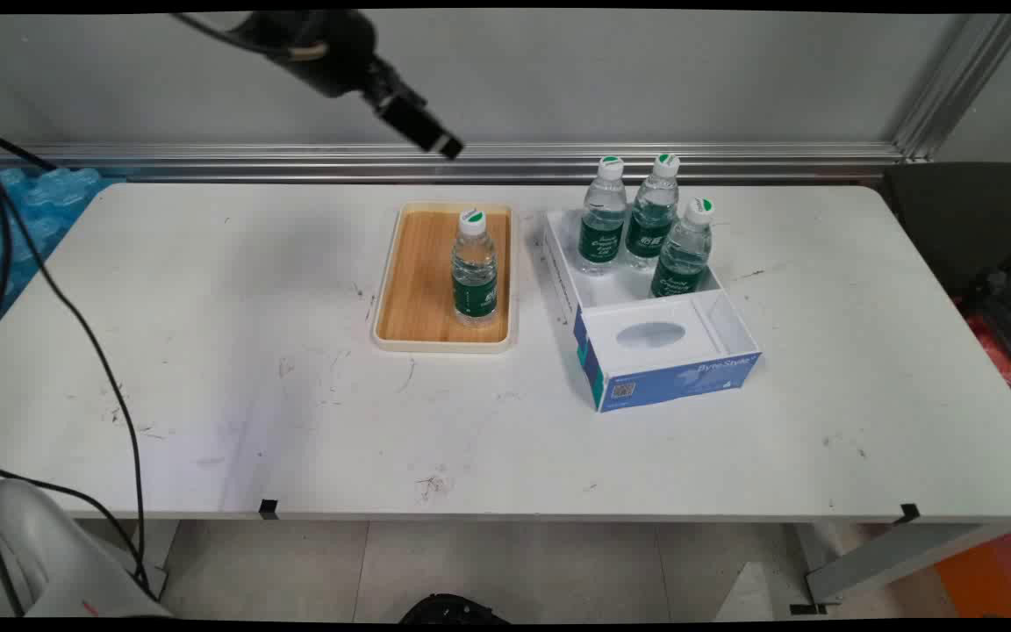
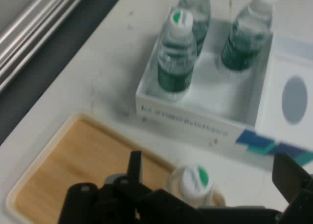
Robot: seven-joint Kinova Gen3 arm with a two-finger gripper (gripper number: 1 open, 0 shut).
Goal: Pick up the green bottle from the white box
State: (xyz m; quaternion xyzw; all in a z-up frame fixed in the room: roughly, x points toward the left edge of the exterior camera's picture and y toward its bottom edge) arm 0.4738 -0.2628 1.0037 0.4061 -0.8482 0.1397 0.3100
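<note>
On the scuffed white table (image 1: 207, 351) before a grey wall, the gripper (image 2: 210, 175) hangs seemingly wide, empty.

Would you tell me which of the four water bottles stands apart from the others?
The bottle on the wooden tray: it stands there alone and upright, while the other three stand together in the white box to its right.

table (image 1: 207, 351) white, scuffed; aluminium rail (image 1: 207, 154) behind | blue bottle packs (image 1: 23, 219) far left
</note>
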